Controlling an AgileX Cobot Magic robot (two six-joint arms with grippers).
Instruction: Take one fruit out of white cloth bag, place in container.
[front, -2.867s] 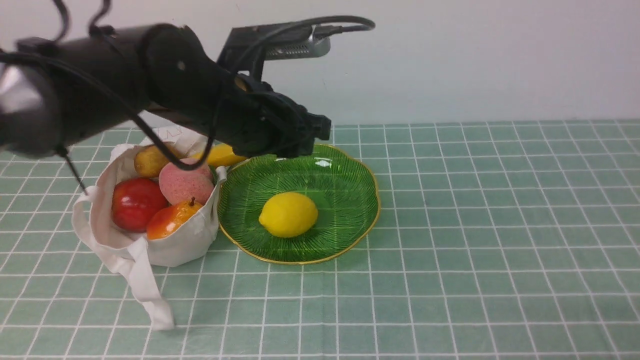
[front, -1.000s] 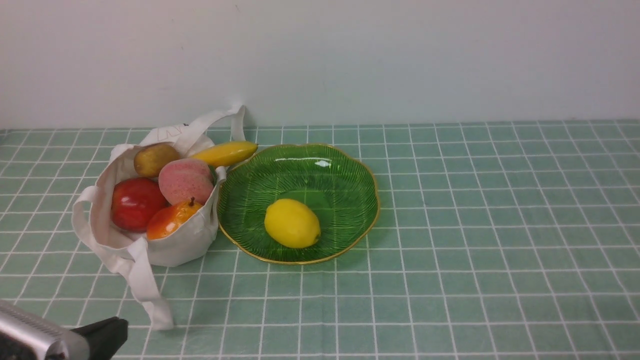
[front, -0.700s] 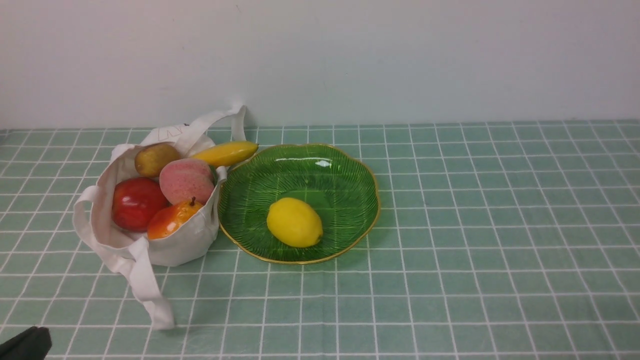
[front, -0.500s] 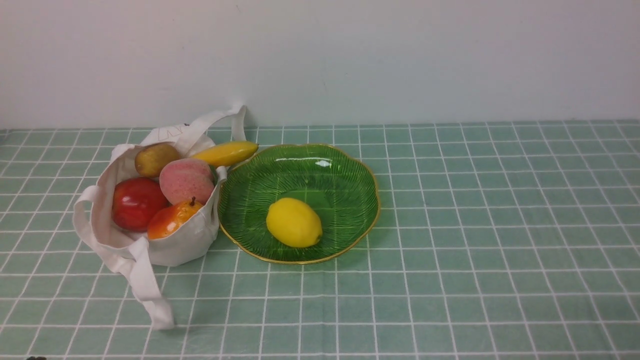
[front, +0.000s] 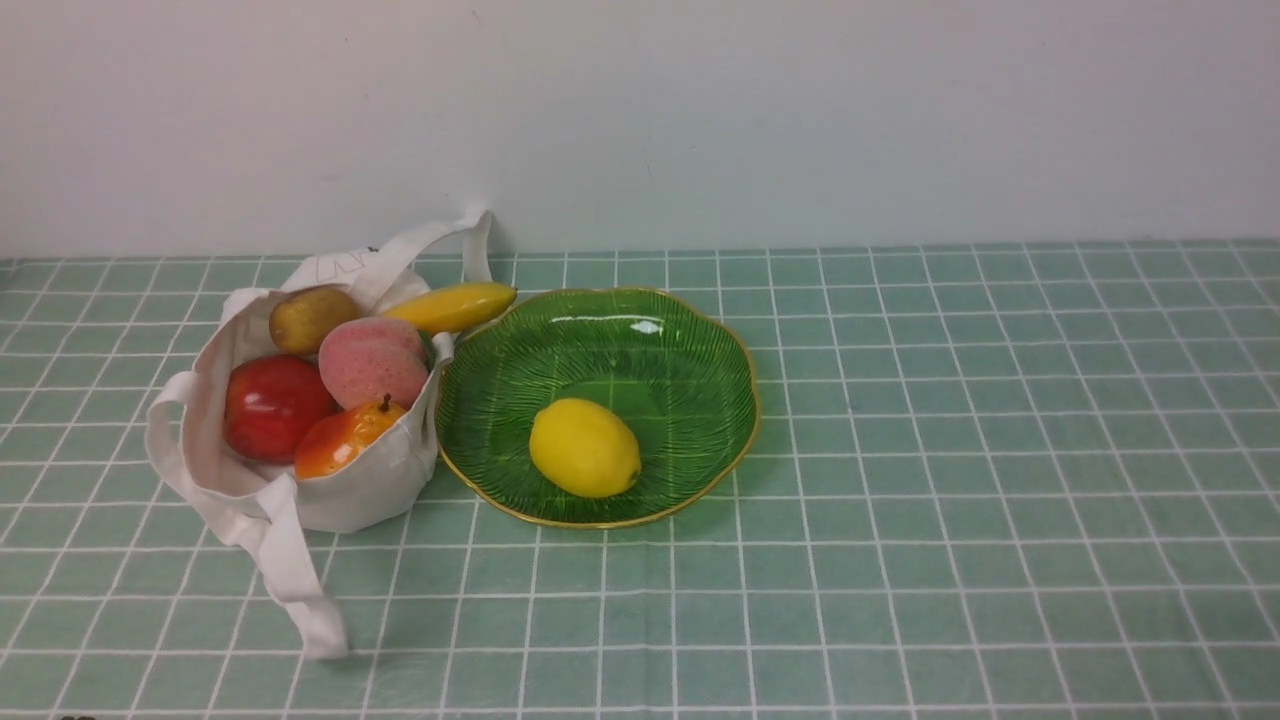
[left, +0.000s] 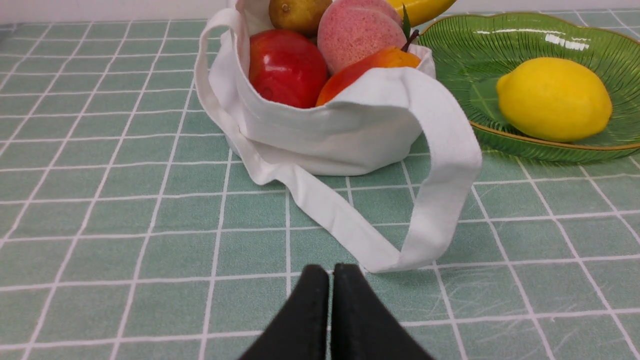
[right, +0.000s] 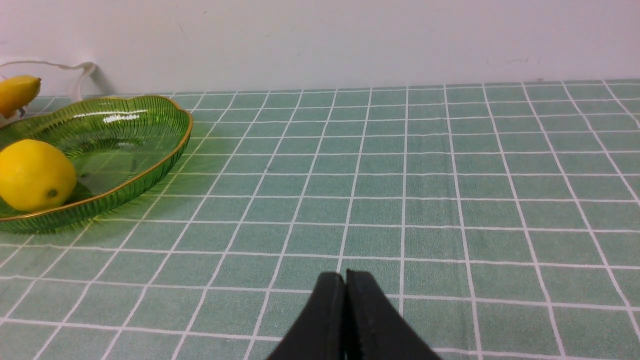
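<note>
Lemon (front: 585, 447) sits in green plate (front: 700, 330), just beside bag (front: 360, 490); left hand (left: 330, 272) nearer, both hands pressed together, empty.

Matt cloth bag (front: 350, 500), glossy ribbed glass plate (front: 690, 340) w/ gold rim, smooth lemon (front: 585, 447).

I see the lemon (front: 585, 447) lying in the plate (front: 700, 330), toward its near side. The cloth bag (front: 370, 490) sits on the counter (front: 950, 450) just left of the plate, their edges touching. In the bag I count an apple (front: 272, 405), a peach (front: 372, 362), a stemmed fruit (front: 345, 440) at the near edge and a pear (front: 308, 316) at the back. A banana (front: 452, 306) pokes out behind, over the plate's rim. One bag strap (front: 300, 590) trails toward me.
</note>
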